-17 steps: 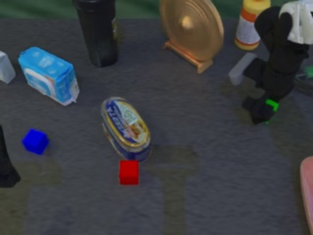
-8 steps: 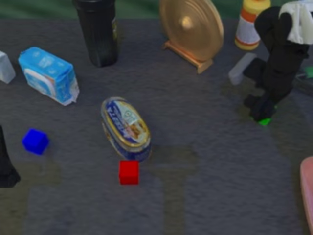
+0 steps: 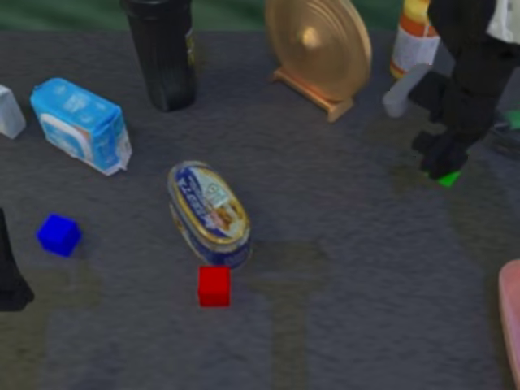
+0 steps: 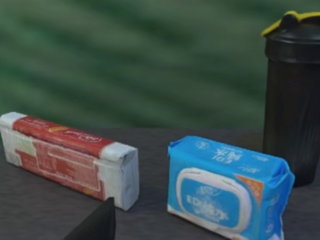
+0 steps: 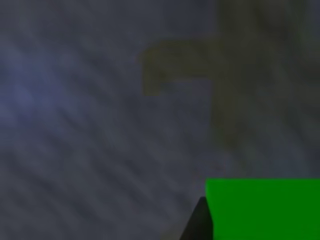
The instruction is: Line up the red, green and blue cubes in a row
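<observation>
Right gripper [image 3: 443,162]: far right of the table, near the back, pointing down, its jaws pinching the green cube [image 3: 448,178], of which only a sliver shows below the fingers from above; in the right wrist view the cube [image 5: 263,208] fills the near corner against one dark fingertip [image 5: 197,222], with bare mat behind it. Whether the cube touches the mat cannot be told. Left gripper [image 3: 11,284]: parked at the left edge, near the front; only one dark finger [image 4: 95,223] enters its wrist view, and the state of its jaws cannot be told. Blue cube [image 3: 58,235]: on the mat at the left, just beside the left gripper and in front of the packet. Red cube [image 3: 214,286]: front centre, just in front of the tin, well apart from the other two cubes. Tin [image 3: 209,212]: oval, centre, lying at a slant. Packet [image 3: 80,123]: light blue and white, back left. Black cup [image 3: 162,50]: back, left of centre, upright. Gold disc [image 3: 318,45]: on a stand, back centre. Bottle [image 3: 414,45]: orange-banded, back right, partly hidden by the right arm. Red-and-white box [image 4: 67,158]: beside the packet at the left edge.
</observation>
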Tool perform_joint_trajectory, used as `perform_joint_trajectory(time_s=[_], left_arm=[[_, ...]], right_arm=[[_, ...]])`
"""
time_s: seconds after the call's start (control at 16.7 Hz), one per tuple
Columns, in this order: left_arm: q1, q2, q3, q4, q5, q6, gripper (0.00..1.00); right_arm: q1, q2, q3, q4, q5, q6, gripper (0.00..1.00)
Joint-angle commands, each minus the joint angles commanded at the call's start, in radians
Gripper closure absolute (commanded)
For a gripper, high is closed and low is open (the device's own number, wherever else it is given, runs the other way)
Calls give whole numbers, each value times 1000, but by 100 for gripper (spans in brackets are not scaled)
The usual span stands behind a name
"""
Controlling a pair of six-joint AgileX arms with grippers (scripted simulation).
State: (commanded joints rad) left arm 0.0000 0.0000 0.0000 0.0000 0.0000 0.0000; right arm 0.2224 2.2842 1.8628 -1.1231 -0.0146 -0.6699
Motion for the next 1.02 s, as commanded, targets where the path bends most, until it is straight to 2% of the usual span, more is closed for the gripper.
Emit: perform_joint_trajectory(time_s=[0.24, 0.6, 0.78, 1.02], left_arm=[[0, 0, 0, 0, 0, 0, 0], [0, 0, 0, 0, 0, 0, 0], [0, 0, 0, 0, 0, 0, 0], [0, 0, 0, 0, 0, 0, 0]], right_arm=[[1, -26, 70, -101, 2, 3, 100], [11, -27, 67, -100, 1, 0, 100], [110, -52, 47, -99, -1, -20, 100], [334, -103, -4, -98, -2, -54, 100]])
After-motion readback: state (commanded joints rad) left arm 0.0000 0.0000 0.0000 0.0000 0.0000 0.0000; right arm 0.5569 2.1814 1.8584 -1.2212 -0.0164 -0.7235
